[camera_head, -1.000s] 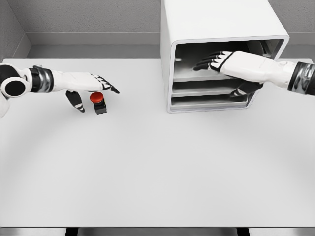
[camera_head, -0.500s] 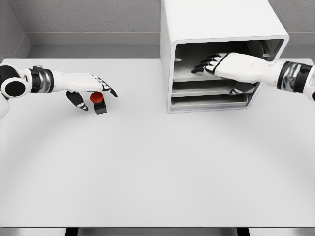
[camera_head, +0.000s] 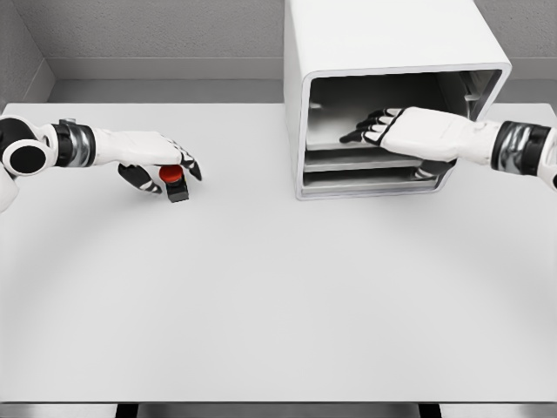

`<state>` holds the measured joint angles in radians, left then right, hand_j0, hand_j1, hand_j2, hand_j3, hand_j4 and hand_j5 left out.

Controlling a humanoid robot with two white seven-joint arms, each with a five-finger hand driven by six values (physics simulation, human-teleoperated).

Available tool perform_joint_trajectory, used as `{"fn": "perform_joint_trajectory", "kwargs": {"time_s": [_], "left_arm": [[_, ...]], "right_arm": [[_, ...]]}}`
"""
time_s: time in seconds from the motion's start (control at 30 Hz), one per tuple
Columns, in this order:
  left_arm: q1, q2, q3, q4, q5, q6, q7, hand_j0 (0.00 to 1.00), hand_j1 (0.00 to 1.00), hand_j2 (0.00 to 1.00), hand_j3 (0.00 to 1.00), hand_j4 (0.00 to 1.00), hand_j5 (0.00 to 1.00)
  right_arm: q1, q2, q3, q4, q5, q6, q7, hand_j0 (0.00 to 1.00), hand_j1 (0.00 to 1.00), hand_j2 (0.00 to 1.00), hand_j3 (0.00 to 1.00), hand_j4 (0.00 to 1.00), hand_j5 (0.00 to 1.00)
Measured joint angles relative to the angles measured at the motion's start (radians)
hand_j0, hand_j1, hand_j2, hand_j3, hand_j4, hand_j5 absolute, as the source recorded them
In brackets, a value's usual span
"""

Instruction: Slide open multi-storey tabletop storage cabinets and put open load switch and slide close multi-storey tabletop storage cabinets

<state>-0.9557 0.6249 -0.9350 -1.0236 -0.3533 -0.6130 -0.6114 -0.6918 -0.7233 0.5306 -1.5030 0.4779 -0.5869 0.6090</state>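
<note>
A: L hand (camera_head: 157,157)?
B: Fingers curled over the red switch (camera_head: 175,178) at table (camera_head: 261,305) left, thumb under; not clamped yet, I'd say. Close square on its black base, lift straight.
A: R hand (camera_head: 409,132)?
B: Flat, fingers apart, on cabinet (camera_head: 383,52) top shelf, drawing it out. Pull evenly so it won't jam.

- Simulated test bench, not a lived-in room: everything renders flat and textureless.
- Plain white surface (camera_head: 278,296) fills most of the view, no wear or marks.
- Grey speckled walls (camera_head: 157,30) close in behind and at left, like a booth or cell.
- Only props: white cabinet (camera_head: 383,43) with open shelf slots, and a small red-capped switch (camera_head: 174,178).
- White robot arms enter from both sides, typical of a manipulation rig.
</note>
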Motion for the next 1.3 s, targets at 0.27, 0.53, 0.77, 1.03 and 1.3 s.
{"fn": "perform_joint_trajectory", "kwargs": {"time_s": [0.27,0.53,0.77,1.03,1.3], "left_arm": [[0.0,0.0,0.0,-0.003,0.002,0.0,0.0,0.39,0.39,0.39,0.39,0.39,0.39],[-0.005,0.026,-0.001,-0.064,0.019,-0.001,0.0,0.38,0.38,0.38,0.38,0.38,0.38],[0.02,0.135,-0.001,-0.327,0.095,0.0,-0.001,0.38,0.38,0.38,0.38,0.38,0.38],[0.037,0.218,0.0,-0.486,0.125,0.0,-0.001,0.38,0.38,0.38,0.38,0.38,0.38],[0.037,0.231,-0.001,-0.52,0.128,0.0,0.0,0.38,0.38,0.38,0.38,0.38,0.38]], "right_arm": [[0.061,-0.049,-0.021,-0.086,-0.009,-0.006,-0.001,1.0,1.0,1.0,1.0,1.0,1.0],[0.129,-0.101,-0.11,-0.127,-0.04,-0.024,0.002,1.0,1.0,1.0,1.0,1.0,1.0],[0.118,-0.102,-0.156,-0.11,-0.074,-0.026,0.002,1.0,1.0,1.0,1.0,1.0,1.0],[0.049,-0.051,-0.029,-0.02,-0.022,0.016,0.002,1.0,1.0,1.0,1.0,1.0,1.0],[0.129,-0.121,-0.065,-0.092,-0.047,0.002,-0.012,1.0,1.0,1.0,1.0,1.0,1.0]]}}
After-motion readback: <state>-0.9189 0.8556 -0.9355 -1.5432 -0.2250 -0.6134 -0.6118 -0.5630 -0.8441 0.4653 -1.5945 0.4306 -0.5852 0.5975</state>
